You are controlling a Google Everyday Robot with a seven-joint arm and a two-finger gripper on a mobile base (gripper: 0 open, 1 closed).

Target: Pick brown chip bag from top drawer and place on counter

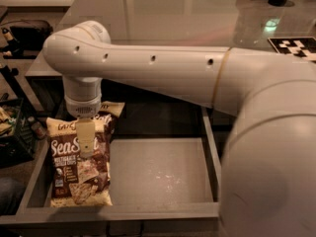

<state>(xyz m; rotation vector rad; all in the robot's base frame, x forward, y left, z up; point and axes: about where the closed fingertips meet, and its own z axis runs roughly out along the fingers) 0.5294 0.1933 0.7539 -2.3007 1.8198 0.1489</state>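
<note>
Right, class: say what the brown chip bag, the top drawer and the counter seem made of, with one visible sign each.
Brown chip bag, under the gripper: probably plastic film; creased, slightly shiny.
Top drawer: perhaps painted metal or laminate; flat matt grey floor.
Counter: glossy hard top, maybe glass or laminate; mirrors lights.

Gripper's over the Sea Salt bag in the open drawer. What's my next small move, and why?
Probably lower the gripper straight down onto the brown chip bag. It hangs over the bag's upper half, and the bag lies flat at the left end of the top drawer, not lifted. A second bag lies just behind it, so avoid drifting back.
</note>
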